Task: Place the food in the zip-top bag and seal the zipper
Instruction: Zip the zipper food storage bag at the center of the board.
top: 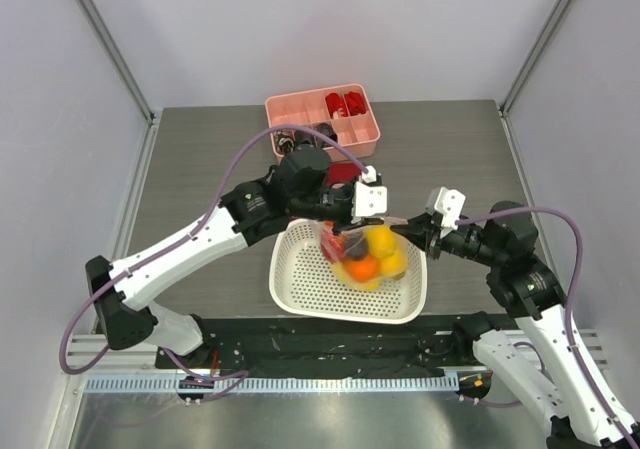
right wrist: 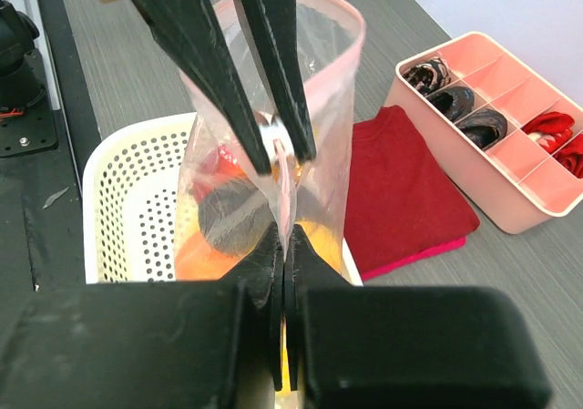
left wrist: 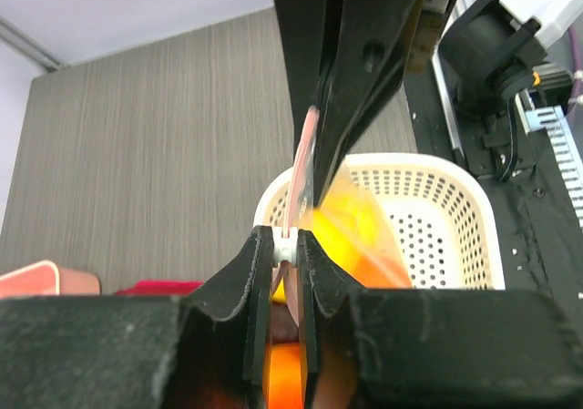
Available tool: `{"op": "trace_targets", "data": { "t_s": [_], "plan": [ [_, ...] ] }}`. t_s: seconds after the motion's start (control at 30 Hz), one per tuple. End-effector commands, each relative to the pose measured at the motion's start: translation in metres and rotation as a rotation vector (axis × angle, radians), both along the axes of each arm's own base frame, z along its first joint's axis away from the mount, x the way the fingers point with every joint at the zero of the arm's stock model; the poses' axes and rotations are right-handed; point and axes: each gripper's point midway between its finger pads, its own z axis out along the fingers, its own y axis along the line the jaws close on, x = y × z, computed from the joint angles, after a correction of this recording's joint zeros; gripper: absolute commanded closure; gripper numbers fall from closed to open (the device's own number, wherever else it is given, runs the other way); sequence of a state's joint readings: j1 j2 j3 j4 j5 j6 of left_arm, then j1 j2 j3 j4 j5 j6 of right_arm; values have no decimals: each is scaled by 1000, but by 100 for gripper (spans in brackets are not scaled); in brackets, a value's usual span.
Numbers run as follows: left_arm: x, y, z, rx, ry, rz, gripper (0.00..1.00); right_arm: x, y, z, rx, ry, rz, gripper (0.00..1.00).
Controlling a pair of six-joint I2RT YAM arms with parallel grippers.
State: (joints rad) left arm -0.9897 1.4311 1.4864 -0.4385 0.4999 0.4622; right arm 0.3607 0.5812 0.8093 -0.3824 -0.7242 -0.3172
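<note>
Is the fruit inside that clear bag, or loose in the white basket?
Inside: the fruit shows through the bag, whose top the left gripper and right gripper pinch.

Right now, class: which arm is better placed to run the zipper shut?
Likely left: the left fingers pinch a small white piece on the zip-top bag's mouth, while the right fingers just anchor its edge.

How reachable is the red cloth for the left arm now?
Probably not yet: the left gripper is shut on the zip-top bag, which the right gripper also pinches above the basket. It would need to release first.
</note>
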Motion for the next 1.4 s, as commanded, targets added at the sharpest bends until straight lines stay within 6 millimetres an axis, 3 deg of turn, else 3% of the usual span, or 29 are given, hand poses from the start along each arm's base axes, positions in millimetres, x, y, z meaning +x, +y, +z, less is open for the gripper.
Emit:
{"op": "trace_targets", "data": {
  "t_s": [0.0,0.57,0.87,1.03,1.17,1.23,1.37],
  "plan": [
    [19,40,-2,60,-46,108,93,1,-6,26,31,-115,-36,99],
    [51,138,-21,185,-88,355,94,2,-16,32,50,-138,-113,99],
    [51,186,-38,243,-100,451,94,3,-17,33,52,-140,-119,99],
    [50,201,-50,274,-94,485,94,4,-16,33,47,-139,-112,99],
    [48,198,-47,248,-76,480,92,7,-14,34,49,-135,-107,99],
    [47,193,-43,234,-56,473,89,8,-13,37,52,-134,-105,99],
    [39,179,-28,202,3,402,67,7,-8,46,75,-137,-76,99]
  ]
}}
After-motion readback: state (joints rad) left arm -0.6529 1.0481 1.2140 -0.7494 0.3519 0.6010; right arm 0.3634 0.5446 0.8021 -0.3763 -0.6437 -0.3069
